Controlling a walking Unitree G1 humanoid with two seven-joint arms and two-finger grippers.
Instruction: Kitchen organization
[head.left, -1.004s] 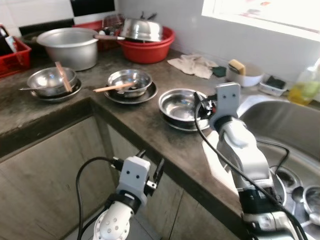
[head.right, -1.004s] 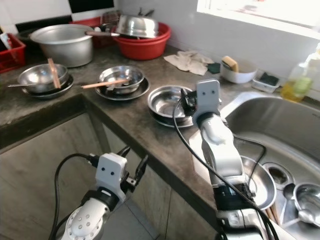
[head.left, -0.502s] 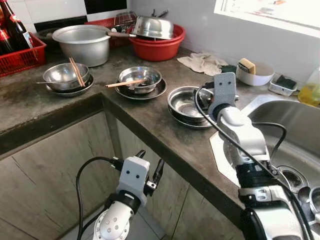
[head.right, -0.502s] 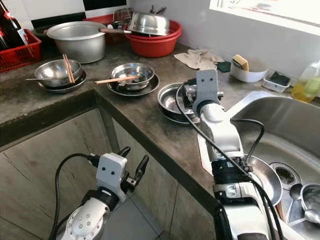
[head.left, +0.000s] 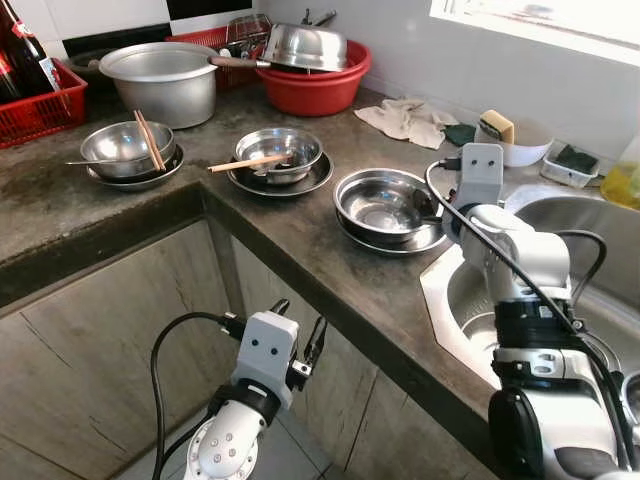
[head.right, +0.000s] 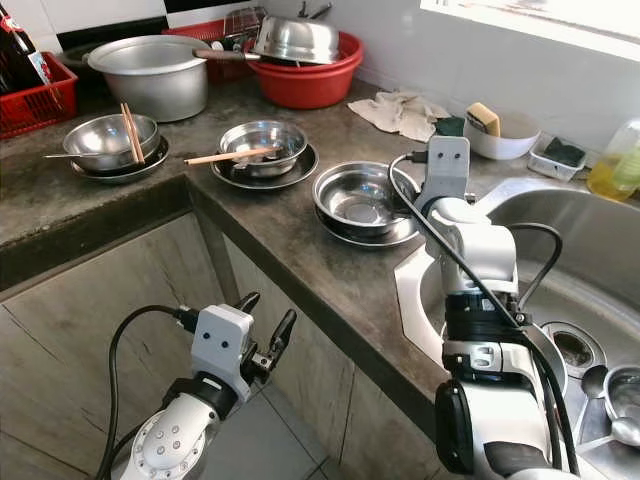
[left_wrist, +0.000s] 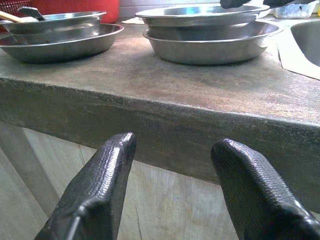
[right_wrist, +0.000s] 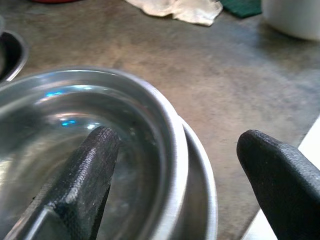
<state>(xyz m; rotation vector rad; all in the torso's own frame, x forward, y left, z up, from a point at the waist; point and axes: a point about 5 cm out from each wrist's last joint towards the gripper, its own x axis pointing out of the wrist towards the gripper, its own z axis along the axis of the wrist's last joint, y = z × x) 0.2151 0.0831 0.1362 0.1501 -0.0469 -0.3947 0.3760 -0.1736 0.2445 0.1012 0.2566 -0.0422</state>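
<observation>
Right gripper (right_wrist: 172, 165), drawn back to the sink-side rim of the bowel (head.left: 384, 202) stacked on its plate (head.left: 420, 240) beside the sink (head.left: 590, 250), now straddles that rim with jaws wide, grasp likely next; left gripper (left_wrist: 172, 192) hangs open below the counter (head.left: 300, 250).

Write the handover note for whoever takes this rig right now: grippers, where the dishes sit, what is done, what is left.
Right gripper: open, straddling the rim of the nearest steel bowl, one finger inside and one outside; not yet closed.
Left gripper: open, idle, low in front of the counter edge.
The bowl sits in a steel plate beside the sink. Two more bowl-and-plate sets with chopsticks lie further along the counter.
Done: nothing lifted yet.
Left: probably close on the rim, then move the bowl to the sink.
</observation>
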